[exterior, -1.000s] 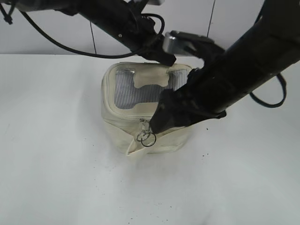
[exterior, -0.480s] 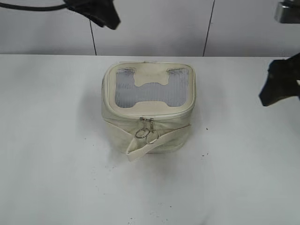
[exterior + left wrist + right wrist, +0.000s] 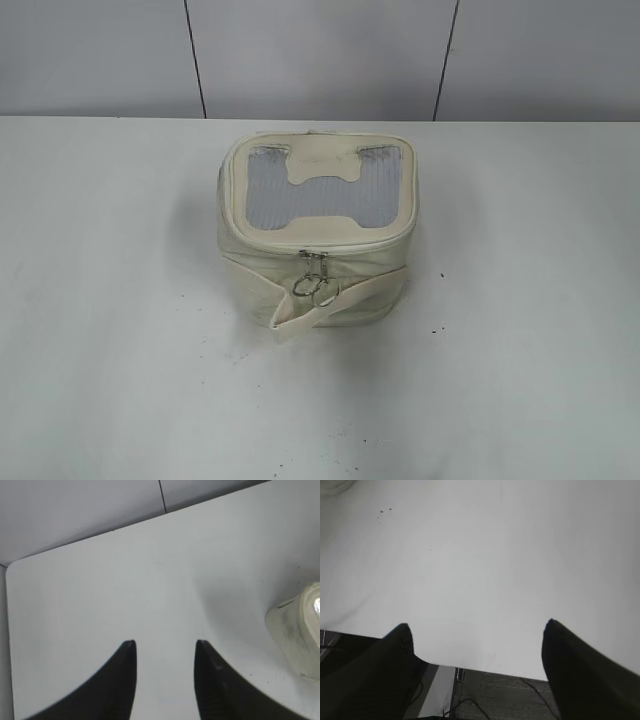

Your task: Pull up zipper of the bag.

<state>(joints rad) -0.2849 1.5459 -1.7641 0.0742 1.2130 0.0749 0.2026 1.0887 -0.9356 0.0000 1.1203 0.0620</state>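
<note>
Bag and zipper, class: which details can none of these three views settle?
- Bag: back and underside hidden by its own body in the exterior view.
- Zipper: teeth too small there to judge.
- Left wrist view: the bag is cut off by the right edge.
- Right wrist view: only a bit of the bag, in the top left corner.

**A bare test bench**

We are looking at a lab-style robot bench. A plain white table (image 3: 120,300) is filling the scene, and grey wall panels (image 3: 320,55) with dark seams are standing behind it. Past the table's edge, in the right wrist view, cables (image 3: 470,705) are trailing over a dark floor (image 3: 500,690).
</note>
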